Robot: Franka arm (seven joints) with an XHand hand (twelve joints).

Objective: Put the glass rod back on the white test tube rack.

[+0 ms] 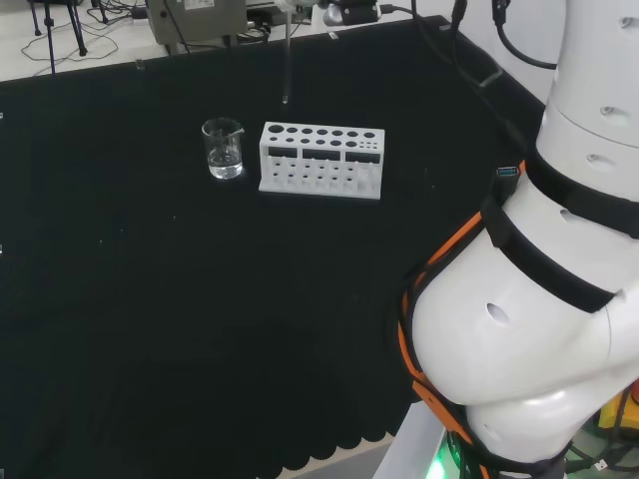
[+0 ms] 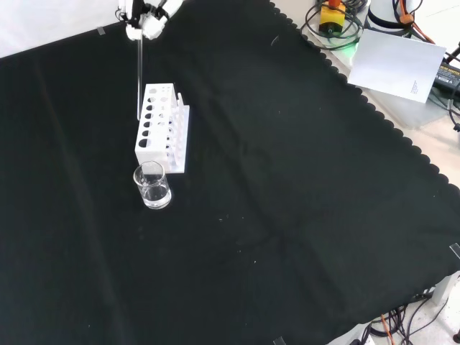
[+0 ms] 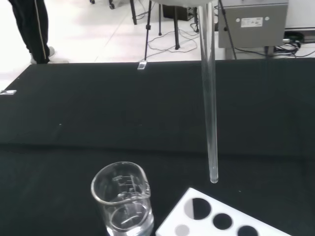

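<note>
The hand (image 2: 144,20) is pinching the glass rod (image 2: 139,72) upright — its tip is hanging just above the white test tube rack (image 2: 159,129), with a beaker (image 2: 152,185) at the rack's six o'clock in the front view.

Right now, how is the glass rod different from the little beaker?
The glass rod is long, thin and hangs upright from the hand above the white test tube rack; the beaker is short, wide and stands on the black cloth beside the rack. Both are clear.
</note>
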